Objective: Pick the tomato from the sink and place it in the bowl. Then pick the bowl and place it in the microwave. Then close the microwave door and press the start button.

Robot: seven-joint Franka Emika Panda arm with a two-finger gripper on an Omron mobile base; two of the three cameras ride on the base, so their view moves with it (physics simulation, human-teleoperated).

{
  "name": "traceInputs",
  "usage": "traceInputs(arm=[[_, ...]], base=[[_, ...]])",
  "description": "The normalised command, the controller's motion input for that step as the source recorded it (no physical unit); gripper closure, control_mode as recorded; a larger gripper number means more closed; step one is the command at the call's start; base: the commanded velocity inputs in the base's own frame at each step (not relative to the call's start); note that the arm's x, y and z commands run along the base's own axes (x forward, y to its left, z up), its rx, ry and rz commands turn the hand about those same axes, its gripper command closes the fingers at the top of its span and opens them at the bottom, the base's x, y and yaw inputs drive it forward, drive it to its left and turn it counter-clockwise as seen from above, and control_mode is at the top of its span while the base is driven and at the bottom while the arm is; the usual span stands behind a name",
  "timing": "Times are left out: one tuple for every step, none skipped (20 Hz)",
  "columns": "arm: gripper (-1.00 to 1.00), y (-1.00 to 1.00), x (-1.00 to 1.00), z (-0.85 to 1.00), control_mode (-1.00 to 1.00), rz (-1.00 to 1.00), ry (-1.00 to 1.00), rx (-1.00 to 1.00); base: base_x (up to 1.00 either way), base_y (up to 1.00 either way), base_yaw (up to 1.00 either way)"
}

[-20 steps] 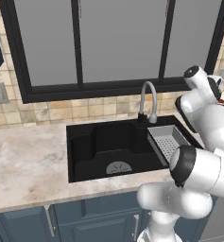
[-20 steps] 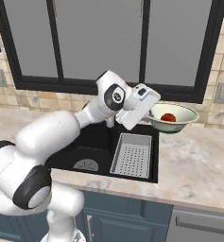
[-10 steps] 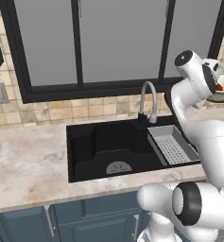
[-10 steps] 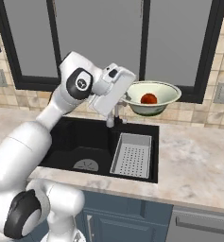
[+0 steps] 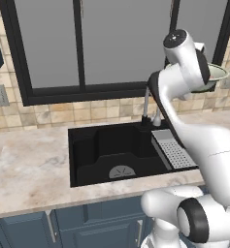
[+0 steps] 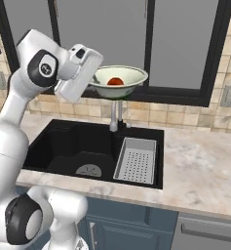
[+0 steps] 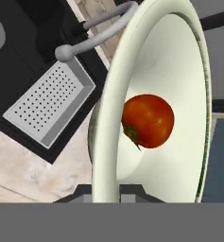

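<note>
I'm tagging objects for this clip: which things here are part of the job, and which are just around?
Part of the job:
- bowl, held by the gripper at its rim
- tomato, lying in the bowl
- sink

Just around:
- faucet
- perforated grey tray in the sink
- counter
- window

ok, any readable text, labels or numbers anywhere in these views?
None. The pale greenish-white round bowl, the round red-orange tomato in it, the black recessed sink and the curved silver faucet all carry no writing.
</note>
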Motion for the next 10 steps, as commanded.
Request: traceInputs(arm=[[1.00, 0.93, -0.36, 0.18, -1.00, 0.23, 0.00, 0.08], [1.00, 0.81, -0.42, 0.23, -1.00, 0.22, -0.01, 0.05], [1.00, 0.71, -0.20, 0.16, -1.00, 0.22, -0.03, 0.05], [1.00, 0.83, -0.19, 0.13, -1.00, 0.25, -0.07, 0.01], [1.00, 0.99, -0.17, 0.03, -1.00, 0.26, -0.10, 0.00], [1.00, 0.89, 0.00, 0.00, -1.00, 0.23, -0.07, 0.00], [1.00, 0.70, -0.07, 0.00, -1.00, 0.15, -0.03, 0.00], [1.00, 0.53, -0.11, 0.00, -1.00, 0.07, -0.05, 0.00], [1.00, 0.33, -0.11, 0.07, -1.00, 0.00, -0.03, 0.00], [1.00, 0.24, -0.13, 0.09, -1.00, 0.00, -0.05, 0.00]], base=[[0.00, 0.00, 0.00], [0.00, 0.00, 0.00], [0.00, 0.00, 0.00], [0.00, 0.00, 0.00], [0.00, 0.00, 0.00], [0.00, 0.00, 0.00], [0.00, 0.00, 0.00], [0.00, 0.00, 0.00], [0.00, 0.00, 0.00], [0.00, 0.00, 0.00]])
